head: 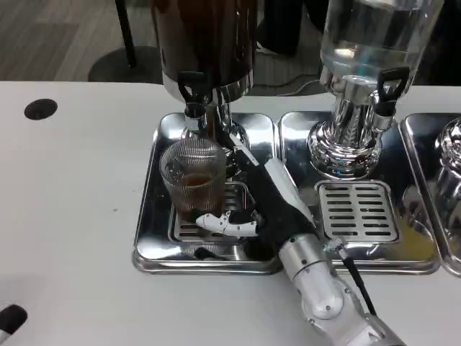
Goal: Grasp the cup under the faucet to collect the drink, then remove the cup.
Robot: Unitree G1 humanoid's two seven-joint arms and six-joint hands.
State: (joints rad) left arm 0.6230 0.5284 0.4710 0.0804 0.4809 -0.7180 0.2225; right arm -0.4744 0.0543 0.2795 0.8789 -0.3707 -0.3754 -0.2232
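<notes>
**Listener:** Where is the cup, and what are your fingers doing to it?

**Robot:** The cup (193, 179), a clear ribbed tumbler, stands upright on the slotted grate of the left drip tray (148, 216), directly beneath the black faucet (191, 90) of the dark drink dispenser (205, 40). A shallow layer of brown drink sits in its bottom. My right hand (263, 198) reaches in from the lower right, its back turned up. My fingers (230, 225) curve around the cup's lower right side (the white tips show just in front of its base), touching the glass. Whether the far side is fully clamped I cannot tell, since the cup hides it.

**Listener:** And the other hand?

**Robot:** Only a small dark and white tip of my left hand (10, 321) shows at the bottom left corner, well apart from the tray; how its fingers lie I cannot tell.
</notes>
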